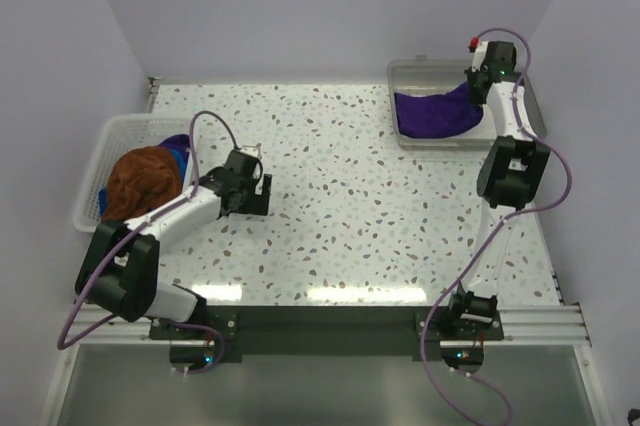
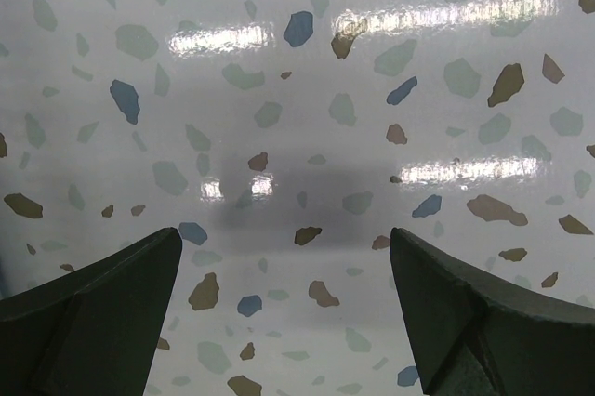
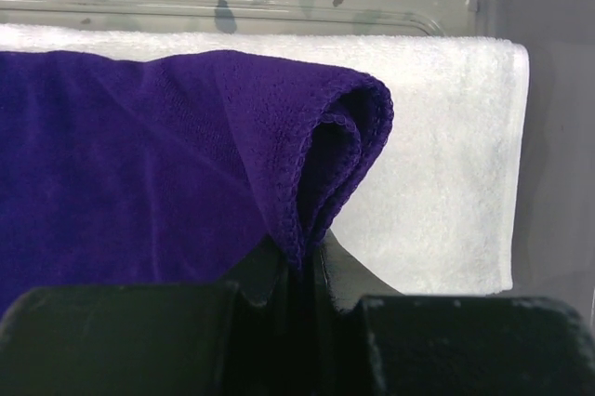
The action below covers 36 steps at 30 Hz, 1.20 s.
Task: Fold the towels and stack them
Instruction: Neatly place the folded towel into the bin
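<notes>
Right pincer (image 3: 302, 261) clamped narrow on a fleecy deep-purple towel (image 3: 139, 173), pinching its looped, stitched fold. Plush white sheet (image 3: 446, 154) just behind it, lining the translucent tray (image 1: 410, 76). Left pincer (image 2: 285, 238) spread wide, nothing between its fingers, glossy speckled terrazzo table (image 2: 297, 89) below. To its left, a white mesh basket (image 1: 95, 161) holds a bunched rust-brown towel (image 1: 140, 181) and a blue towel (image 1: 180, 144). Plain pale walls (image 1: 300, 6).

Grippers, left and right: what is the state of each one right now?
Left gripper: open, holding nothing.
Right gripper: closed on an edge of the deep purple soft cloth towel.
</notes>
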{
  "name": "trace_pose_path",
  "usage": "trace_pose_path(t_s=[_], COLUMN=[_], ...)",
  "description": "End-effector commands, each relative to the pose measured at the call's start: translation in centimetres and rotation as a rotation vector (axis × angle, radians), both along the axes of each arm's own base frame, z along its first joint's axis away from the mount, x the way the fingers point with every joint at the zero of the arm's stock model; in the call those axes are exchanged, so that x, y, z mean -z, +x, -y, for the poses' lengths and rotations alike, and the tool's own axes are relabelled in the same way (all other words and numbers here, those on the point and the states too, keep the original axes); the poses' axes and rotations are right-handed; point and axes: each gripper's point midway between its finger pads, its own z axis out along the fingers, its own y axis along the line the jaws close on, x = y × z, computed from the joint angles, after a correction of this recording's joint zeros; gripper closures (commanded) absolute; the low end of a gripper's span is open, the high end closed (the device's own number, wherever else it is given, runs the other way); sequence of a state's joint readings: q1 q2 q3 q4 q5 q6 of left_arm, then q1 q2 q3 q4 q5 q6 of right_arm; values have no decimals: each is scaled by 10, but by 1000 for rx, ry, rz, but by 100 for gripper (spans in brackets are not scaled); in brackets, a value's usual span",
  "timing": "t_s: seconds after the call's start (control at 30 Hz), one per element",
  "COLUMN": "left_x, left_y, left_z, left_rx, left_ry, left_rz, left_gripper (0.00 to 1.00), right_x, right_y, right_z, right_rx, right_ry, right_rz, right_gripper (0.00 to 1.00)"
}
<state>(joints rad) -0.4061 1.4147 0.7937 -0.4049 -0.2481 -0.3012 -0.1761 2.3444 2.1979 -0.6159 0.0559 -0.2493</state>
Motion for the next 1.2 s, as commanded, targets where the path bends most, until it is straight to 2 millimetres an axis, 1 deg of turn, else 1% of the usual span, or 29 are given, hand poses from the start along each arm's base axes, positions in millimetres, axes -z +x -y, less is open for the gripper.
trace_pose_path(t_s=[0.0,0.2,0.23,0.27,0.33,0.5,0.57,0.6,0.63,0.67,0.73,0.77,0.8,0.83,0.87,0.9,0.93,0.97,1.0,1.03,1.07,1.1,1.13,1.17], left_x=[-4,-2,-2,-2,-2,-1,-1,-1,-1,-1,-4,-5,-6,-8,-11,-12,-18,-22,-30,-38,-43,-61,-70,-77], left_y=[11,11,11,11,11,11,11,11,11,11,12,12,12,13,13,13,14,16,20,22,22,32,36,38], left_z=[-2,-3,-2,-3,-3,-3,-2,-2,-2,-2,-2,-1,-1,-1,-1,1,4,7,10,13,12,12,9,5], left_rx=[-3,-1,-1,-3,0,0,1,0,0,0,0,-1,-1,-1,-2,-1,3,4,2,-4,-13,-33,-63,-79], left_ry=[9,16,15,16,17,18,16,16,14,16,11,8,7,3,-2,-11,-38,-54,-72,-92,-93,-95,-100,-96], left_rz=[42,34,35,34,34,31,31,31,30,31,39,43,46,54,61,66,81,94,113,130,128,171,189,199], left_gripper=[0,0,0,0,0,0,0,0,0,0,0,0,0,0,0,0,0,0,0,0,0,0,0,0], right_x=[-24,-24,-27,-24,-21,0,5,8,7,8,-1,-7,-13,-29,-38,-45,-55,-75,-78,-84,-104,-111,-100,-122], right_y=[14,14,17,16,19,19,18,16,16,16,14,13,11,10,7,4,2,-5,-12,-17,-21,-26,-35,-44], right_z=[17,25,26,29,31,35,38,42,44,47,57,60,63,67,71,71,71,72,69,64,51,41,32,18], right_rx=[30,64,68,79,83,99,110,129,138,151,214,242,288,323,357,392,418,450,482,485,459,453,446,423], right_ry=[-78,-102,-111,-120,-130,-144,-155,-170,-179,-191,-223,-235,-229,-233,-241,-224,-217,-207,-168,-142,-70,-14,19,59], right_rz=[81,102,120,115,116,78,68,60,63,62,83,93,111,142,157,171,189,217,216,218,256,269,239,277], right_gripper=[100,100,97,92,91,89,89,89,87,73,59,48,42,37,29,27,23,20,17,10,7,4,1,1])
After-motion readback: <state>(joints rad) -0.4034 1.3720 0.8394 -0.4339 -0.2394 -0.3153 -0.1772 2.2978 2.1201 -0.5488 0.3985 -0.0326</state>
